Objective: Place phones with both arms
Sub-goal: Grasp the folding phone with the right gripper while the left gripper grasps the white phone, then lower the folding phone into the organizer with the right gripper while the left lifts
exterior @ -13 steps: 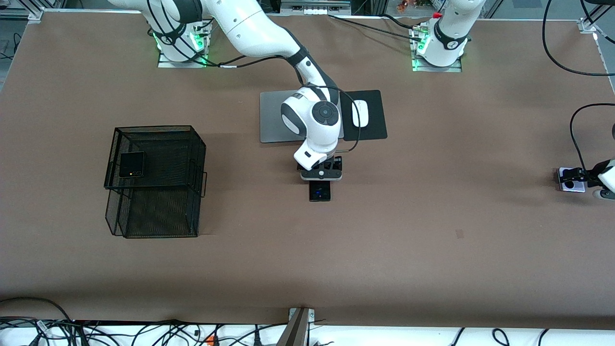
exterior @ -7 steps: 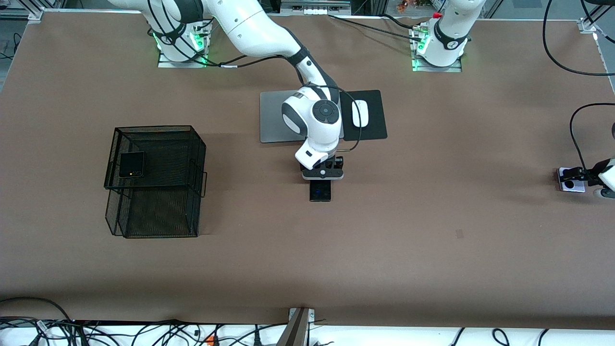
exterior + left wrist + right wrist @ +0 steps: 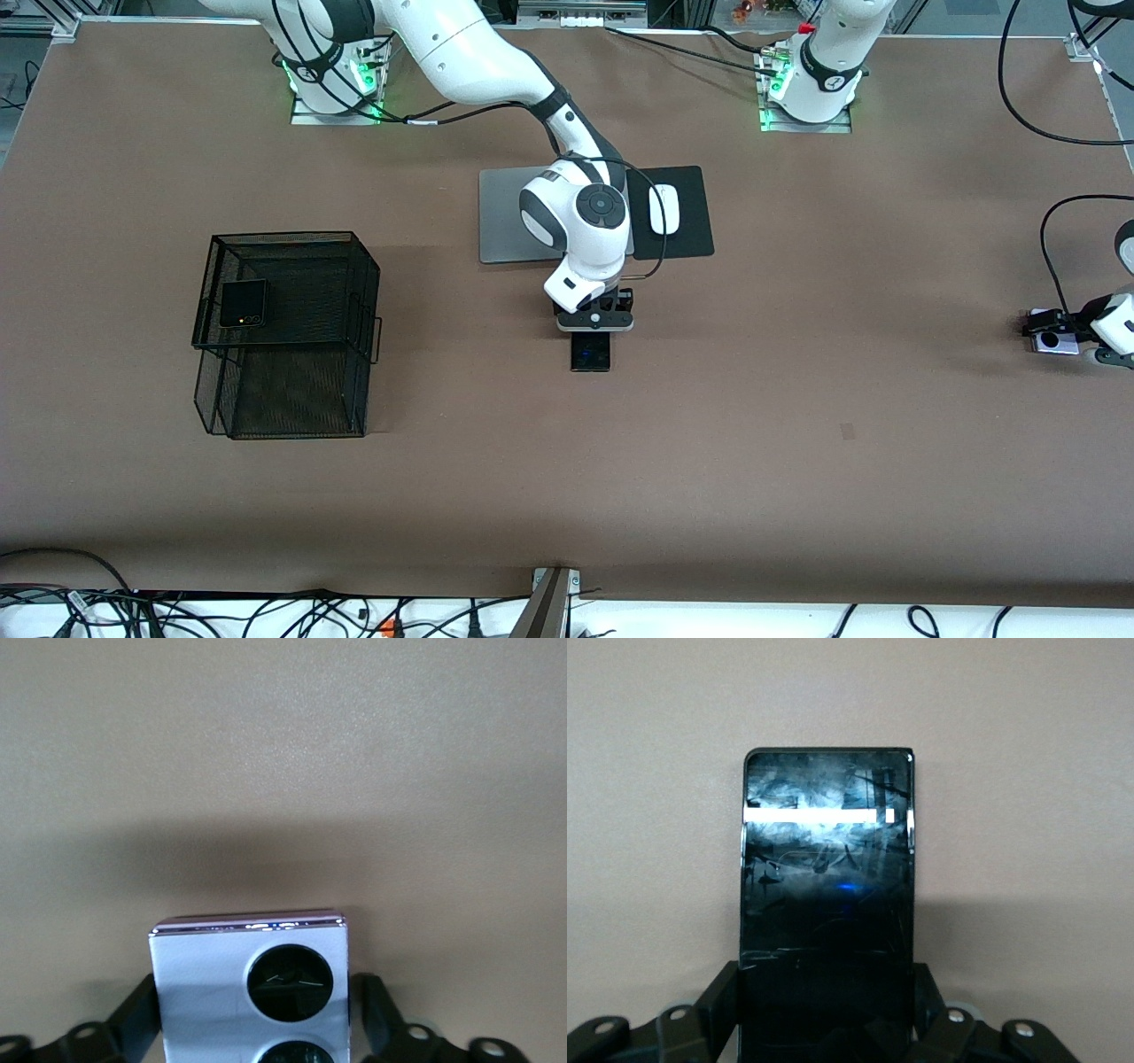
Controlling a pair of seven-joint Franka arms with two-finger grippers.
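Black slim phone [image 3: 828, 895] clamped in right jaws [image 3: 828, 1010], lavender-white phone [image 3: 250, 979] in left jaws [image 3: 252, 1028], no readable labels

— Where are the phones?
— Small squarish black phone [image 3: 243, 303] lies flat atop the rack; long slim black slab phone [image 3: 590, 353] mid-table; lavender-white two-lens phone [image 3: 1052, 341] at the left arm's end.

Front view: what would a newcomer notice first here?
The right gripper sits mid-table, jaws on either side of the long black phone, just nearer the camera than the grey laptop. At the left arm's end, the left gripper straddles the lavender-white phone. A small black phone lies on the mesh basket.
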